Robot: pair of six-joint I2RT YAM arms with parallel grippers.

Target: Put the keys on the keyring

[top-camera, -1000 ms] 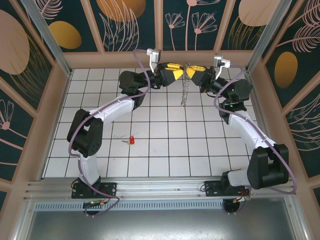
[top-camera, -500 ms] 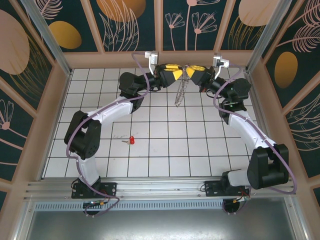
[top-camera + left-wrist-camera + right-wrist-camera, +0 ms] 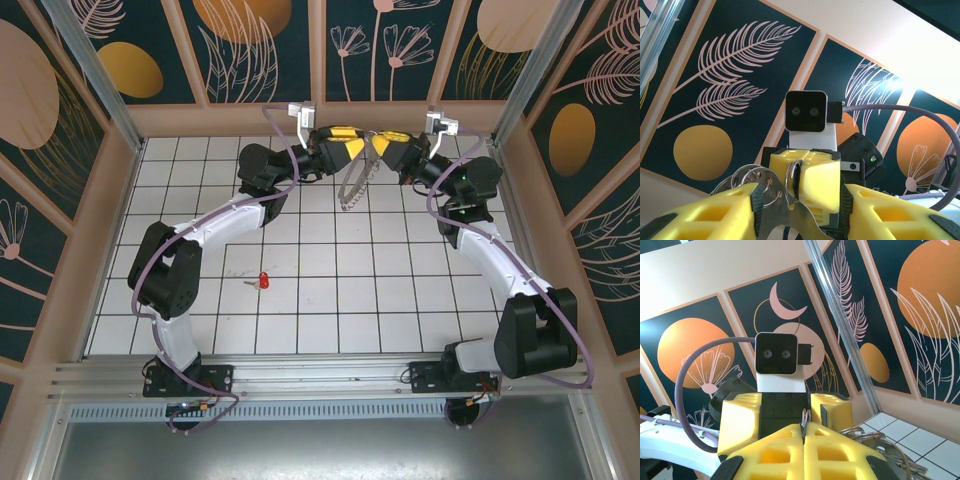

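Far end of the worktop (image 3: pixel 350 300): the right pincer (image 3: pixel 374 144) is clamped on the keyring (image 3: pixel 352 186), which dangles over the back tiles. The left pincer (image 3: pixel 358 150) stands parted around the hoop's edge, can't tell if it's gripping. I'd keep the right one firm and level so the hoop doesn't swing. The back wall (image 3: pixel 320 118) is just behind both, so pull toward the open middle, where the red key (image 3: pixel 263 280) lies, well apart from the ring.

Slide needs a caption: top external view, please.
Left gripper and right gripper meet, keyring dangling between; red key lies apart on the tiles.
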